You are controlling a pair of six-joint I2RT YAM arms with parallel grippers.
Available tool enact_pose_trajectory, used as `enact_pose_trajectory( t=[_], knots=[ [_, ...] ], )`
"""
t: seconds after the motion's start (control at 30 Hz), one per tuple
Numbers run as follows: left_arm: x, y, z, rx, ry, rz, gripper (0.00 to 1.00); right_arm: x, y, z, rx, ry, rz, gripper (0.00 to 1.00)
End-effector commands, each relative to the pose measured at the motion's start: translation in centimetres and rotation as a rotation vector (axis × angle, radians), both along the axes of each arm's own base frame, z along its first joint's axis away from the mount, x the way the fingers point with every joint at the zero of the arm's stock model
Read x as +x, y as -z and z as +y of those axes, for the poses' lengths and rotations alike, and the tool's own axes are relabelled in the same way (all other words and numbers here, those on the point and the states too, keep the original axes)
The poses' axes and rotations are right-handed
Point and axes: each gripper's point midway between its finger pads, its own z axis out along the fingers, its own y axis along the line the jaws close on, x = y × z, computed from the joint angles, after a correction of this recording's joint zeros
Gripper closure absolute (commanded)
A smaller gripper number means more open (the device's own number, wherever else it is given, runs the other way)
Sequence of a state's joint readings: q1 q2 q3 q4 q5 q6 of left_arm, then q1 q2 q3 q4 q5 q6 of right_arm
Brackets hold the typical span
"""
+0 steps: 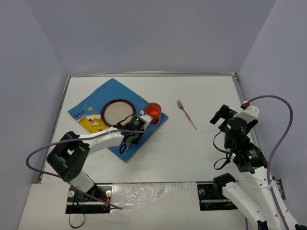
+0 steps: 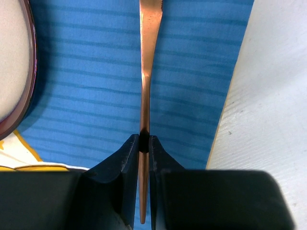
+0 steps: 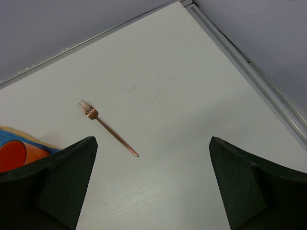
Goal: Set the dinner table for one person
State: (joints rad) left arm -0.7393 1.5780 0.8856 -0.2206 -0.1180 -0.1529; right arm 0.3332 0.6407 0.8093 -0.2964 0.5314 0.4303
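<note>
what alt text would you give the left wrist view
The left hand is shut on a slim copper utensil, with a blue striped placemat beneath. The dark rim of a plate curves at left; the white dinner table shows at right.

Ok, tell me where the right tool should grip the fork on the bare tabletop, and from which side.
Take the fork at mid-handle, from straight above, closing across the shaft. It lies flat on the dinner table, so a side approach would probably just push it. The right tool is open.
</note>
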Motion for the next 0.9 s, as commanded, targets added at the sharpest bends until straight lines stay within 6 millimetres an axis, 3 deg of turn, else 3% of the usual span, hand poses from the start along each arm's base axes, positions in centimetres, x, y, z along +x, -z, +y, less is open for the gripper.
enact_pose_trajectory(
  t=[0.0,0.6,0.77,0.87],
  knots=[
    [1.5,-1.4,-1.0,-0.059,0.007,-0.059,1.00,0.9,-0.9,0.2,0.005,0.001,-0.042,0.00],
    [0.8,0.3,-0.3,-0.040,-0.049,0.016,1.00,1.3,-0.5,0.9,0.016,-0.031,-0.035,0.00],
    [1.1,-0.4,-0.2,-0.035,-0.055,0.006,0.68,1.9,-0.5,1.6,0.019,-0.063,-0.023,0.00],
    [1.1,-1.3,-0.1,-0.034,-0.063,-0.005,0.54,2.9,-0.5,2.8,0.021,-0.119,0.000,0.00]
  ],
)
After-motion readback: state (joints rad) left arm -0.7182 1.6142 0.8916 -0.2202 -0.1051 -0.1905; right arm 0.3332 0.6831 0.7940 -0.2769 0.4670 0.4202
